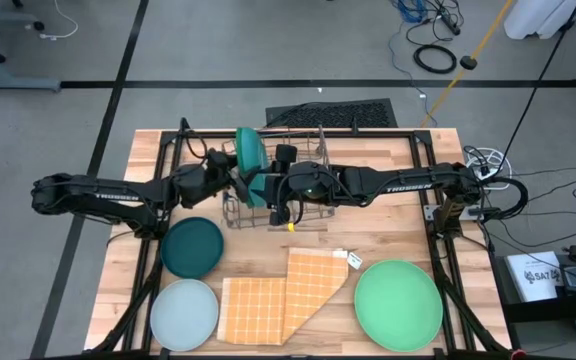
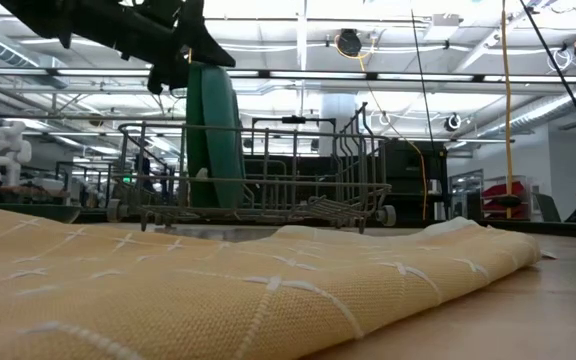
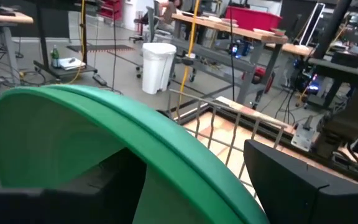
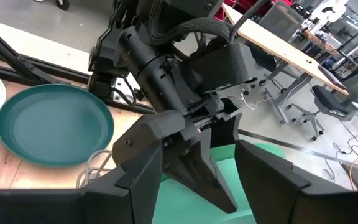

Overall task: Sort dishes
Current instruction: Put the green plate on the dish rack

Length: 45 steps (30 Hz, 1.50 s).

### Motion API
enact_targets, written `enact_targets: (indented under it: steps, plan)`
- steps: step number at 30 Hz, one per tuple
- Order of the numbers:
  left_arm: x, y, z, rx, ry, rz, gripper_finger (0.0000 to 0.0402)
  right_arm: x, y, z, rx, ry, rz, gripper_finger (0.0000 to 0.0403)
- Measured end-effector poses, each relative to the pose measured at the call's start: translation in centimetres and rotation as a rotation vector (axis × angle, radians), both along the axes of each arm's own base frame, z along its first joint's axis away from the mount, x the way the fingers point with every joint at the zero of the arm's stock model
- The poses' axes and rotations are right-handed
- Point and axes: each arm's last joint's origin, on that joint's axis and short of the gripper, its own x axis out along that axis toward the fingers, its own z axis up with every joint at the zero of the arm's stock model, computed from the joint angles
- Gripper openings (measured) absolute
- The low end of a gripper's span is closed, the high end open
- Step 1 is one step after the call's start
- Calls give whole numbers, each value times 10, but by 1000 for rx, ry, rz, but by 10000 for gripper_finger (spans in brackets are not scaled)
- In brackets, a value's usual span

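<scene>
Left gripper [image 1: 236, 183] gripped a green plate [image 1: 249, 152] by its rim, fingers spread wide either side, plate standing on edge over the left end of the grey wire rack [image 1: 308, 215] near the table's far edge. Right gripper [image 1: 265, 188] met it from the other side, fingers [image 4: 272, 180] parted in front of the same plate's face. Both grippers were plainly visible from above. Dark teal plate [image 1: 192, 246] lay flat near the left edge, pale blue plate [image 1: 184, 314] at the front left corner, light green plate [image 1: 398, 305] front right. Orange checked cloth [image 1: 283, 295] lay between them, its near fold filling the low view.
</scene>
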Motion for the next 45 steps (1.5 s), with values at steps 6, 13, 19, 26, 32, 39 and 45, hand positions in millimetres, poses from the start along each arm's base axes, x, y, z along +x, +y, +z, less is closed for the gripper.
enact_targets:
  steps: [6, 13, 19, 26, 32, 39, 45]
  plan:
    - [-2, 0, -7, 12, 92, 10, 274, 0, 0, 0, 0, 5, 0, 194]
    - [-2, -1, -11, 59, 164, -25, 274, 0, 0, -1, -1, 9, 0, 194]
    - [-2, -8, -15, 88, 221, -79, 274, 0, -2, -1, -12, 10, 0, 194]
    - [-1, -14, -16, 60, 209, -142, 274, 5, -29, -5, 22, 6, 16, 194]
    - [0, -17, -16, 47, 198, -190, 274, 19, -55, -12, 35, -94, 20, 194]
    - [1, -19, -16, 19, 187, -254, 274, 32, -67, -22, 54, -150, 56, 194]
    - [2, -21, -16, 31, 194, -331, 274, 34, -72, -26, 65, -143, 43, 194]
